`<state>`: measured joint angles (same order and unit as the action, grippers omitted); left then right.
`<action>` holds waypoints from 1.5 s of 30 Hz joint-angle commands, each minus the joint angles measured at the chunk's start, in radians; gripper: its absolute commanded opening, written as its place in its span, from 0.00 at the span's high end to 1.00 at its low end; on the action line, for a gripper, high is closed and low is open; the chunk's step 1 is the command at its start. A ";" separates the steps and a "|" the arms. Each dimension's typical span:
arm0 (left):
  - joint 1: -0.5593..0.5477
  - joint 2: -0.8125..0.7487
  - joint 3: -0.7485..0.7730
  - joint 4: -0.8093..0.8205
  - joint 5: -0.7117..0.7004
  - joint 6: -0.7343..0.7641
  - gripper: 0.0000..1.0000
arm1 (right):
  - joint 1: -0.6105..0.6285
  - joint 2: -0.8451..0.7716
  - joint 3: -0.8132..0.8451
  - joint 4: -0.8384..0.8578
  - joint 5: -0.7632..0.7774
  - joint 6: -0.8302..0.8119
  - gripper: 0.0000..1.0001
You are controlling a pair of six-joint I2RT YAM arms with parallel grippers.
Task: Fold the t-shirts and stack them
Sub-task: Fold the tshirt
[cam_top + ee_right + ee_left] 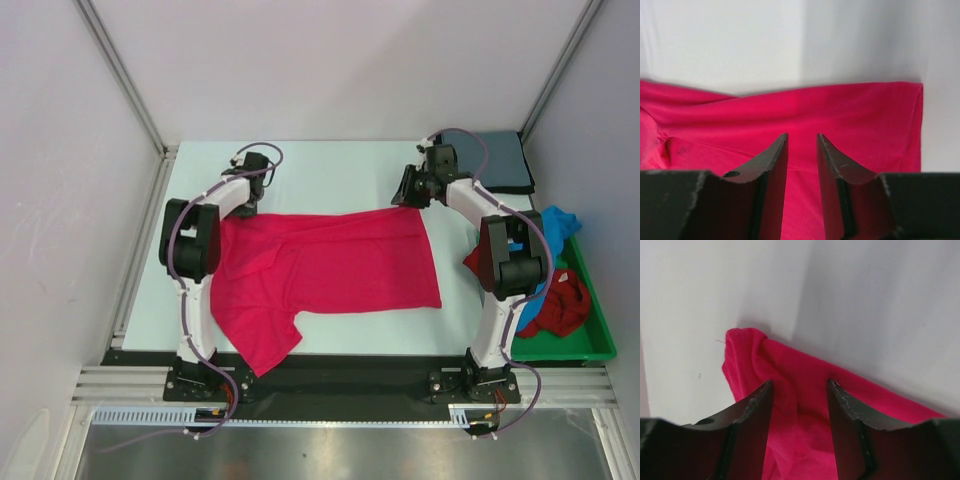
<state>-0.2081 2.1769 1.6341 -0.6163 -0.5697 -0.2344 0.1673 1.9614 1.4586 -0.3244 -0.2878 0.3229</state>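
Observation:
A bright pink-red t-shirt (330,265) lies spread across the middle of the table, one sleeve hanging toward the near edge. My left gripper (248,208) hovers at its far left corner. In the left wrist view that gripper (800,382) is open, with bunched pink-red cloth (790,370) showing between the fingers. My right gripper (410,192) sits at the shirt's far right corner. In the right wrist view the right gripper (802,135) is open by a narrow gap over the flat hem (860,115). A folded grey-blue t-shirt (505,160) lies at the back right.
A green tray (600,340) along the right edge holds a crumpled bright blue t-shirt (560,225) and a darker red t-shirt (562,305). White walls close in the table at the back and on both sides.

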 commanded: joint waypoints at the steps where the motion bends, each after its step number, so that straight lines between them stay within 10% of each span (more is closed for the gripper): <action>1: 0.004 0.006 0.056 -0.037 -0.104 0.043 0.48 | 0.023 -0.036 -0.001 0.047 -0.046 0.027 0.66; 19: 0.088 -0.025 0.027 -0.053 -0.090 0.047 0.51 | -0.022 0.093 -0.015 0.027 -0.088 0.104 0.72; 30: 0.203 -0.094 0.003 -0.036 -0.024 0.038 0.70 | -0.043 0.148 0.003 -0.008 -0.045 0.120 0.73; 45: 0.395 -0.307 -0.217 0.154 0.470 -0.132 0.60 | -0.046 0.123 0.040 -0.044 -0.021 0.077 0.73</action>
<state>0.1589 1.9297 1.4467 -0.5274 -0.2379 -0.3099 0.1287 2.1002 1.4567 -0.3450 -0.3367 0.4290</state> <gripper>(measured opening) 0.389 0.265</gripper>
